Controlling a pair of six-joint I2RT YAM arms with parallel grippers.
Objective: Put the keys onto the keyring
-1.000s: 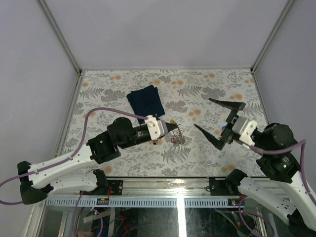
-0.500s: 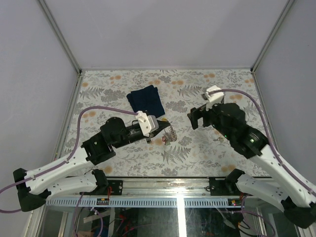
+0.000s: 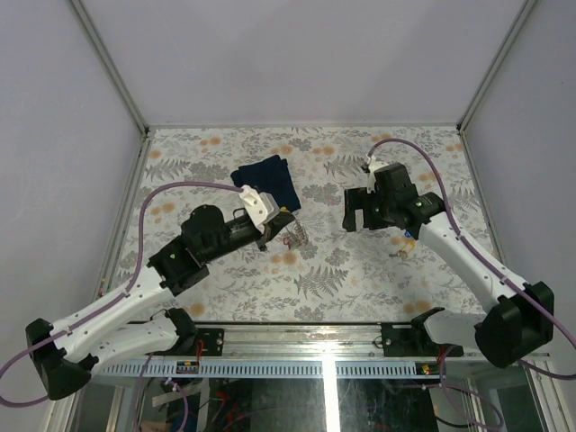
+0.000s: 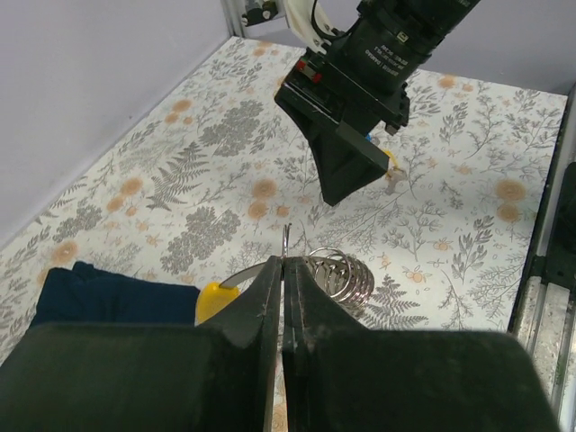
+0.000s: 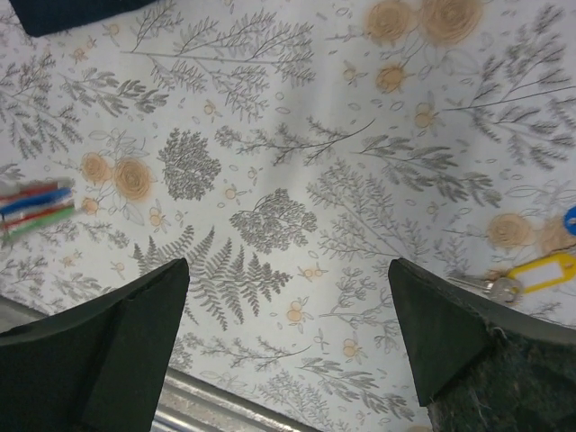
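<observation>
My left gripper is shut on the thin wire of the keyring, held above the table. A bunch of small metal loops hangs beside the jaws, and a yellow tag shows just left of them. My right gripper hovers open over bare table, nothing between its fingers. A yellow-tagged key and a blue tag lie to its right. Blurred red, blue and green tags lie at its far left.
A folded navy cloth lies behind the left gripper. The table's metal front rail runs along its near edge, well clear of the right gripper. Grey walls enclose the floral table on three sides.
My right arm came down from high over the middle right of the table, still open. My left gripper drew back and left a little, carrying the keyring.
</observation>
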